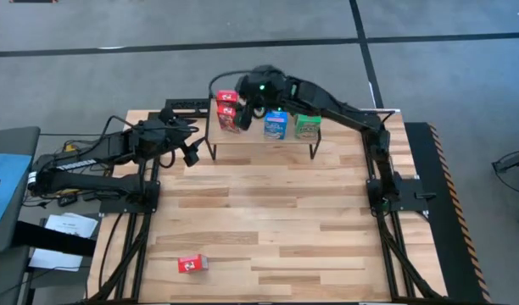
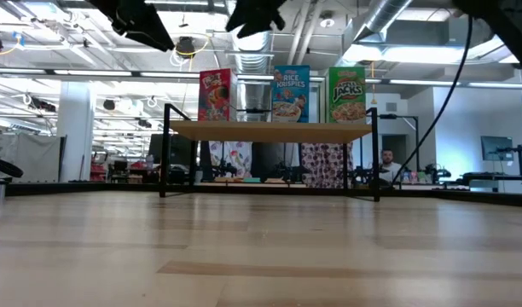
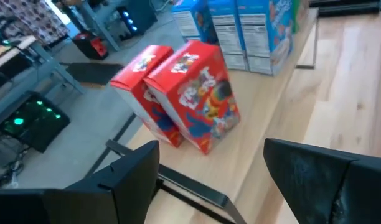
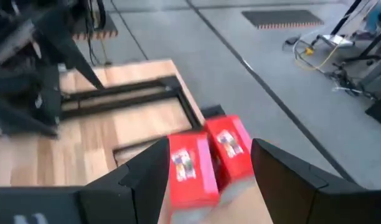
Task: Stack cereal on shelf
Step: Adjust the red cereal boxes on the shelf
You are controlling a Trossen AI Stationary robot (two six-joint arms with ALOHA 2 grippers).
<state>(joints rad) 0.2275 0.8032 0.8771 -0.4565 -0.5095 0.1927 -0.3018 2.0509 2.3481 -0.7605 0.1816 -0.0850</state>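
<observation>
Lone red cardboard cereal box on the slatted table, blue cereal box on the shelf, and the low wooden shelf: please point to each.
Lone red cardboard cereal box (image 1: 192, 264), high view, top face.
Blue cereal box (image 2: 290, 94), low view, printed front.
Low wooden shelf (image 2: 269, 132), low view, front edge.

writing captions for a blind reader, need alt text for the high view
Seen from above, the right pincer hovers open over two red cereal boxes on a small shelf, beside blue and green boxes. The left pincer waits open nearby; another red box lies alone on the table.
</observation>
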